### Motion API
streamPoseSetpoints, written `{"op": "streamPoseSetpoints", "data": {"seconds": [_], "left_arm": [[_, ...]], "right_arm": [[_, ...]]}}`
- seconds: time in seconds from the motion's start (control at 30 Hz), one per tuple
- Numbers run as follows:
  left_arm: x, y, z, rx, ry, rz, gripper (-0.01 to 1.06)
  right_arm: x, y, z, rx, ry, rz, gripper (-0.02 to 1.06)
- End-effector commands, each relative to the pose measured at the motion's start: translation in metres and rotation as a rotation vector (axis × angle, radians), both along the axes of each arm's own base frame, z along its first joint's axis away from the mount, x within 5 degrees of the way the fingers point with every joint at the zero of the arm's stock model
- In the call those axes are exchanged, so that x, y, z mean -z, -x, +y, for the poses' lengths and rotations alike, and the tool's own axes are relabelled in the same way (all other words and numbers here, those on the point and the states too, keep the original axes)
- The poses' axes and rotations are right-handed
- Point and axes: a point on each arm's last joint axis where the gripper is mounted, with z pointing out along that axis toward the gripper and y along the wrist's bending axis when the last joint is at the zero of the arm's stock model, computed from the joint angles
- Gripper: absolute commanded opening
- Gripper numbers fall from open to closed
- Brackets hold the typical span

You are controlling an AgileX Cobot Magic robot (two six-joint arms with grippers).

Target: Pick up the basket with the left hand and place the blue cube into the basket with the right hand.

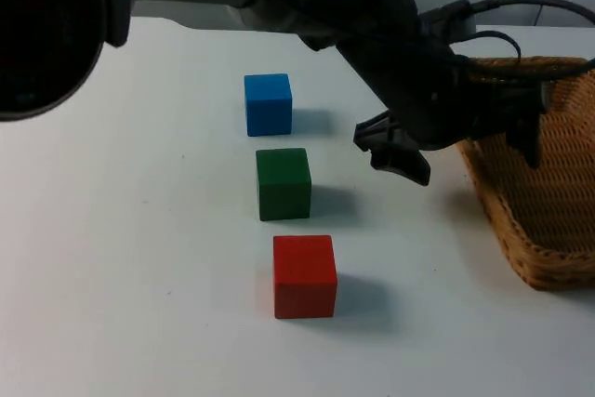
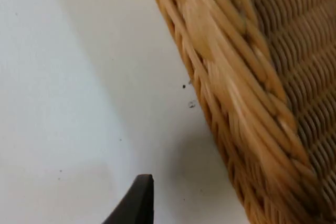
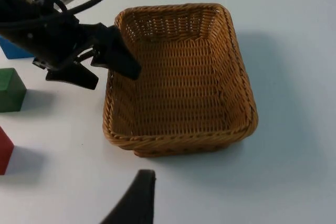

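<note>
Left gripper [image 1: 465,141] hangs over the near-left rim of the basket [image 1: 548,202], fingers spread wide: one finger [image 1: 402,157] outside the wall above the table, the other [image 1: 525,123] inside over the woven floor. Rim lies between them, not yet pinched. Right wrist view confirms: left gripper [image 3: 107,61] straddles the basket's [image 3: 178,77] rim, outer finger [image 3: 71,76] over the table, inner finger [image 3: 122,59] over the basket's inside. Whether either finger touches the wicker, cannot tell.

Left wrist view: basket wall [image 2: 247,93] runs slantwise, just beside the bare table [image 2: 79,77].

Basket sits flat on the white table [image 1: 139,276], at the right side in the top view, nothing inside it.

Blue cube [image 1: 268,104] rests on the table, farthest in a row of three; green cube [image 1: 284,183] in the middle, red cube [image 1: 304,276] nearest. Cubes stand apart from one another, well left of the basket. Right wrist view catches the blue cube [image 3: 13,50] behind the left arm, green [image 3: 10,90] and red [image 3: 4,150] at the edge.

Right gripper waits above the table in front of the basket; one fingertip [image 3: 137,198] seen, its state cannot be told.
</note>
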Motion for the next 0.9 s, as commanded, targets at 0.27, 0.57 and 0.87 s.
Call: {"op": "streamPoseSetpoints", "data": {"seconds": [0.27,0.57,0.87], "left_arm": [[-0.0002,0.0064,-0.0146,-0.049,0.029,-0.026,1.04],[0.0012,0.0064,-0.014,-0.087,0.028,0.006,0.61],[0.001,0.0052,-0.014,-0.091,0.029,-0.008,0.3]], "right_arm": [[0.0011,-0.0003,-0.0003,0.01,0.003,-0.011,1.04],[0.0011,-0.0003,-0.0003,0.01,0.003,-0.011,1.04],[0.0011,-0.0003,-0.0003,0.01,0.003,-0.011,1.04]]}}
